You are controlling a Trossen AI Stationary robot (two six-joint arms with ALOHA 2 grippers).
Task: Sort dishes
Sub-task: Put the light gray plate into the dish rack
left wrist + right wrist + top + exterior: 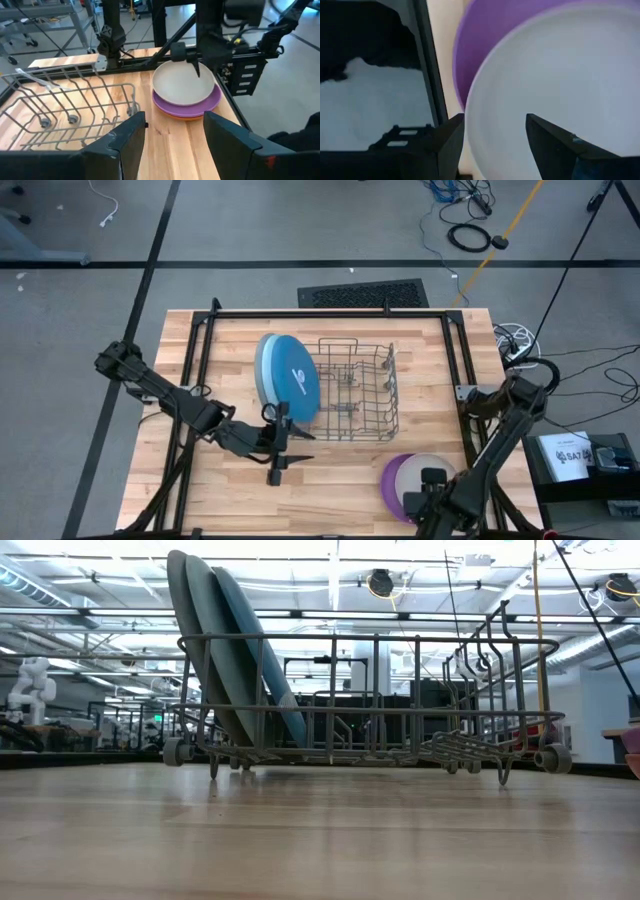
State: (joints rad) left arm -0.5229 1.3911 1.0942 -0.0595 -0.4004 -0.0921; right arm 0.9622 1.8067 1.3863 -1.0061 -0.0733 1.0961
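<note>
Three large dishes [285, 375], light blue, grey and darker blue, stand on edge in the left end of the grey wire rack [355, 392]; the low view shows them leaning [225, 650]. Near the table's front right corner lies a stack of small dishes: a beige one [182, 85] on top, a purple one [161, 103] below it and an orange one [185, 116] at the bottom. My right gripper [495, 145] is open and points down over the beige dish's rim, its fingers apart from it. In front of the rack, my left gripper [298, 448] is open and holds nothing, pointing toward the stack.
A black metal frame [200, 340] runs around the table top. The right part of the rack [65, 105] holds no dish. Bare wood lies between the rack and the table's near edge [320, 830]. The stack sits close to the right frame rail [427, 65].
</note>
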